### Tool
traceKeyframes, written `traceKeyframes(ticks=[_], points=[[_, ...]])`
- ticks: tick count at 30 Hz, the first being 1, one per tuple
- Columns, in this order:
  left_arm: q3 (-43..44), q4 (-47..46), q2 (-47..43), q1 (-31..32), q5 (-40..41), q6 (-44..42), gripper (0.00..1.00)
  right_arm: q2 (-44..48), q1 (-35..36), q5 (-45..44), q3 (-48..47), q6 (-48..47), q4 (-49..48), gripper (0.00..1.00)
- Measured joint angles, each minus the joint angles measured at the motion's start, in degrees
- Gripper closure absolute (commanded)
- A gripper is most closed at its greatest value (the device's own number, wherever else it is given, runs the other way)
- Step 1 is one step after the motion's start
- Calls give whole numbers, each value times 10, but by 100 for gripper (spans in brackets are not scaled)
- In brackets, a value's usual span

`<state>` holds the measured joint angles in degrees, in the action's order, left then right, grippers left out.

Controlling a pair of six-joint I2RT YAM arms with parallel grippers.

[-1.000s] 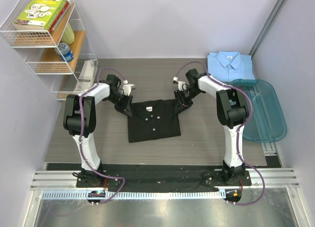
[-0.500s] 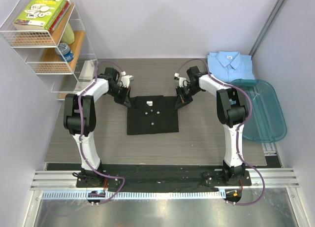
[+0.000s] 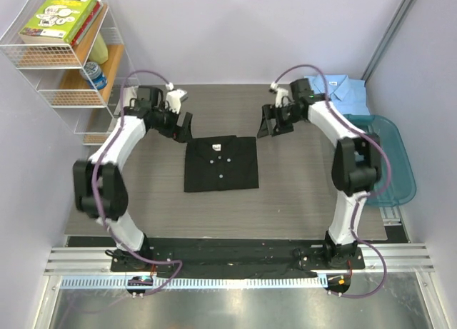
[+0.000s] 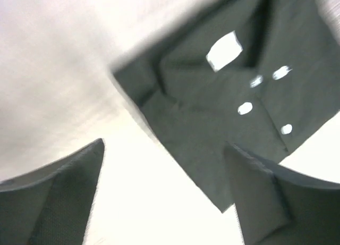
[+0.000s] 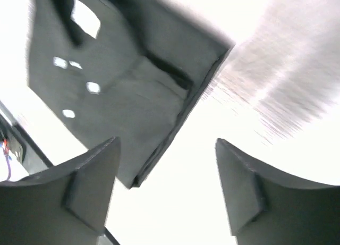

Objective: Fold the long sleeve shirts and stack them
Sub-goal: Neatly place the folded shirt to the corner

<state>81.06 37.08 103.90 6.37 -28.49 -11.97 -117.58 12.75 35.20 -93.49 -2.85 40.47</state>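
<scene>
A black long sleeve shirt (image 3: pixel 221 163) lies folded in a flat rectangle mid-table, collar toward the back, pale buttons showing. The light blue shirt (image 3: pixel 345 88) rests folded at the back right, partly behind the right arm. My left gripper (image 3: pixel 184 127) hovers just off the black shirt's back-left corner, open and empty. My right gripper (image 3: pixel 269 124) hovers off the back-right corner, also open and empty. In the left wrist view the black shirt (image 4: pixel 223 96) lies beyond the spread gripper (image 4: pixel 164 186). The right wrist view shows the shirt (image 5: pixel 122 80) past its open gripper (image 5: pixel 167 186).
A teal plastic tub (image 3: pixel 391 173) stands at the right edge of the table. A wire shelf (image 3: pixel 71 58) with books and small items stands at the back left. The arms' bases sit at the near edge.
Both grippers held the black shirt's back corners, shut tight, then opened, let go and drew up and outward. The shirt slid slightly toward the back and now lies flat.
</scene>
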Motion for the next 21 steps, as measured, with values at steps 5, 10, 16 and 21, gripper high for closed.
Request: traceKeyframes(ticks=[5,10,16,21], points=[[-5,-47,-193,67,27,-80,0,195,-21,-31,42,5,-46,0],[-17,-45,-256,137,4,-168,4,356,-25,-46,149,52,-121,0],[-192,-119,-234,333,122,-215,47,360,-40,-17,293,152,-171,22],[-238,-159,-169,485,177,-233,55,359,-46,-1,400,217,-168,36]])
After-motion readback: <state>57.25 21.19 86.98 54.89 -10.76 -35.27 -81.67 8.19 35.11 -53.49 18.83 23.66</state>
